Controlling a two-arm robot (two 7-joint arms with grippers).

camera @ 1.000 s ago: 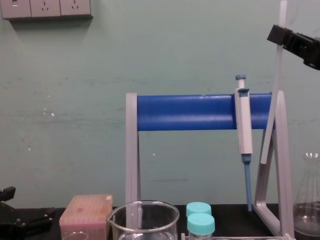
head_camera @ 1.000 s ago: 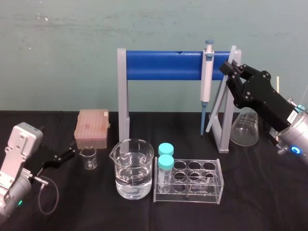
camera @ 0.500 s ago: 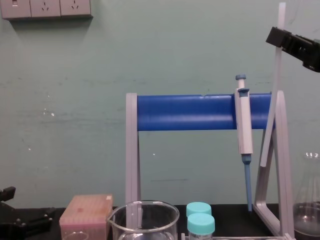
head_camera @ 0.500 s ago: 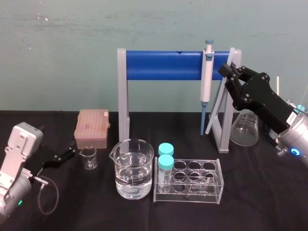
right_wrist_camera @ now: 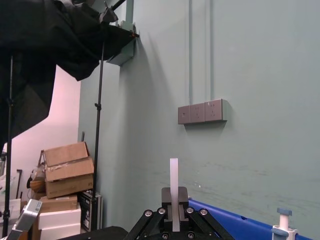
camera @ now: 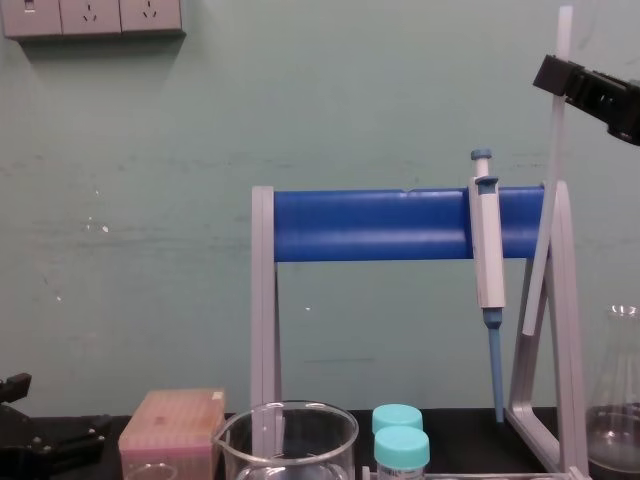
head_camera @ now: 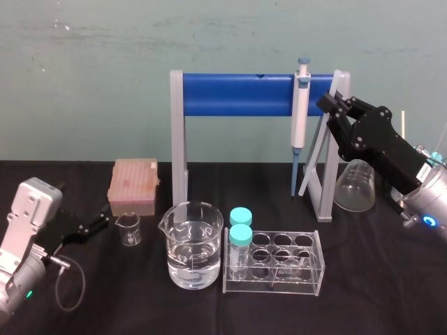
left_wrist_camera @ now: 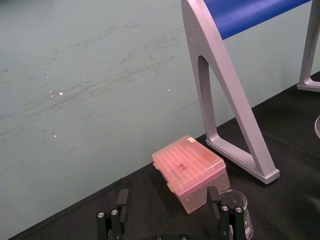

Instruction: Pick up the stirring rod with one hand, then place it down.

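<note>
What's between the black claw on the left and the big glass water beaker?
A small glass beaker stands there, beside the left gripper, seen in the head view.

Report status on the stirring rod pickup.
Right gripper shut on stirring rod near its top; left gripper open, parked beside small beaker. Rod tilted alongside stand. Pipette hangs close beside it.

The thin, translucent-white stirring rod (head_camera: 313,157) slants steeply, clamped near its top in the black right gripper (head_camera: 332,103).
</note>
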